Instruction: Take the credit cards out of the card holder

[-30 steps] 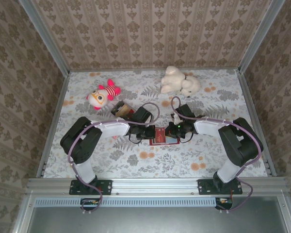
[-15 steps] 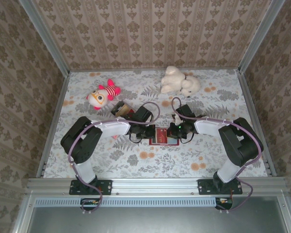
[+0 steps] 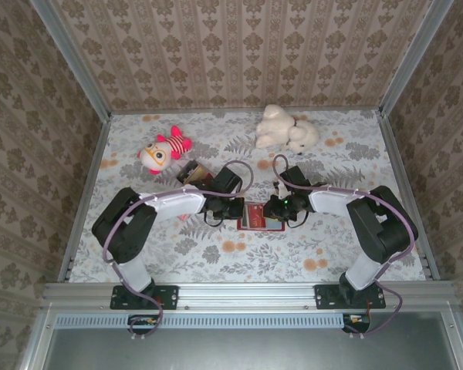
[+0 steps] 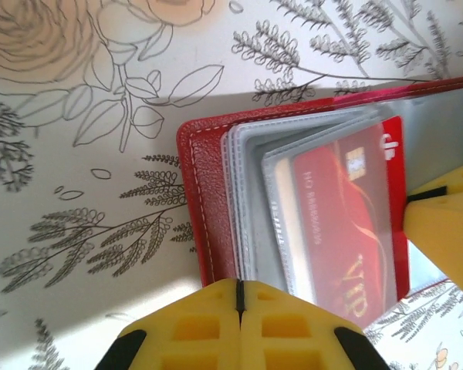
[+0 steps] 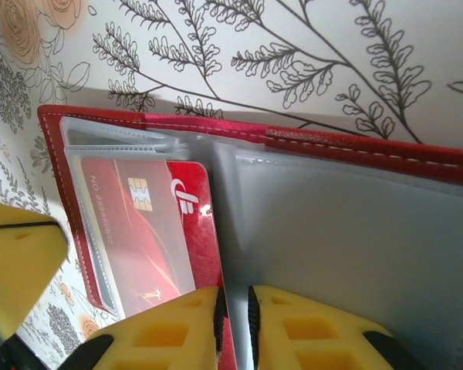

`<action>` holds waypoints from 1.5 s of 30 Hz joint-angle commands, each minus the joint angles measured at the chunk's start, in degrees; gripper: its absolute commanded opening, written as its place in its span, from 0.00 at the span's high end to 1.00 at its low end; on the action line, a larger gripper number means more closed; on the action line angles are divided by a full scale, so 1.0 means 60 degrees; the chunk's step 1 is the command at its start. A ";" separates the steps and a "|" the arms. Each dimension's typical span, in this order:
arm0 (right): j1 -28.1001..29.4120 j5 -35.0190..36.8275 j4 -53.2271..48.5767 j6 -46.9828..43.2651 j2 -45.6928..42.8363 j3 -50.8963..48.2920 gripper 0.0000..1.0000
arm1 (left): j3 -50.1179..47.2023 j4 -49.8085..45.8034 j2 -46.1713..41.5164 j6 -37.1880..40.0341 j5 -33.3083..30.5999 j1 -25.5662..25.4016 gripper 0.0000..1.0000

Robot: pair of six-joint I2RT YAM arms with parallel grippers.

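Jaws on the left gripper [image 4: 239, 291] are pressed together, pad against pad, at the near edge of the open card holder [image 4: 204, 200]. I cannot tell whether a sleeve edge is caught in the seam. The right gripper [image 5: 233, 299] is partly open, with a gap between its pads, and it is not pinching the grey-blue inner leaf at the fold.

The holder lies spread flat on the floral table [image 4: 100, 116], midway between the two arms. Its red cover faces down and its clear pockets fan upward. A red credit card [image 4: 332, 231] with a gold chip sits partly inside the top clear pocket, and its edge pokes past the pocket mouth.

By this showing, the holder is open but no card has come out. Every extraction is yet to do, and the card itself must still be gripped. Farther back stand a small clear box [image 3: 193, 173], a pink-and-white doll [image 3: 163, 150] and a white plush [image 3: 285, 129], the last two well apart from the work, the box close beside the left gripper.
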 commanded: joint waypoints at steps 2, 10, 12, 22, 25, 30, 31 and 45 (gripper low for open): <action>-0.0092 -0.0276 0.0162 0.0106 0.0241 0.0055 0.80 | 0.0057 0.0281 -0.0318 0.0128 0.0177 -0.0101 1.00; -0.0179 -0.0845 0.0708 0.0169 0.0083 -0.0115 0.82 | 0.0303 0.0627 0.0455 0.0029 0.0543 -0.0132 1.00; -0.0194 -0.0943 0.0790 0.0151 0.0083 -0.0149 0.82 | 0.0307 0.0571 0.0617 0.0022 0.0544 -0.0132 1.00; -0.0187 -0.0637 0.0587 0.0093 0.0419 -0.0067 0.81 | 0.0213 0.0365 0.0865 -0.0012 0.0435 -0.0139 1.00; -0.0196 -0.0515 0.0479 0.0064 0.0459 -0.0035 0.81 | 0.0233 0.0208 0.0865 0.0032 0.0331 -0.0145 1.00; -0.0189 -0.0217 0.0267 0.0034 0.0422 -0.0020 0.80 | 0.0263 0.0116 0.0894 0.0047 0.0296 -0.0134 1.00; -0.0196 -0.0176 0.0230 0.0034 0.0420 -0.0005 0.80 | 0.0260 0.0101 0.0880 0.0047 0.0294 -0.0143 1.00; -0.0207 -0.0204 0.0304 0.0072 0.0212 -0.0084 0.94 | 0.0310 0.0005 0.0734 0.0113 0.0258 -0.0121 1.00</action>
